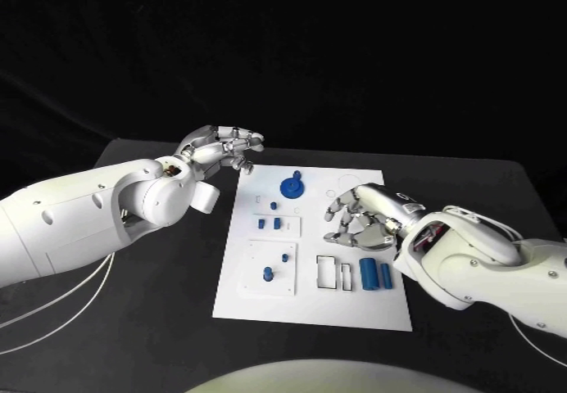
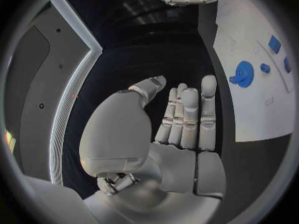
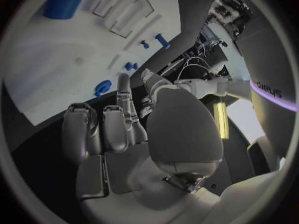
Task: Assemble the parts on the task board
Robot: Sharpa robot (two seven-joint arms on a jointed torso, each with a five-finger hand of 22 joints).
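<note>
The white task board lies in the middle of the black table. A blue toothed disc sits near its far end, two small blue blocks lie below it, and two blue cylinders lie beside empty slots at the right. My left hand hovers off the board's far left corner with its fingers loosely stretched and nothing in it. My right hand hangs over the board's right side, fingers partly curled, holding nothing. The disc lies beyond the left hand's fingertips.
Two small blue pegs stand in a raised white square plate at the board's near left. Bare black table runs round the board on all sides. White cables trail under my left arm.
</note>
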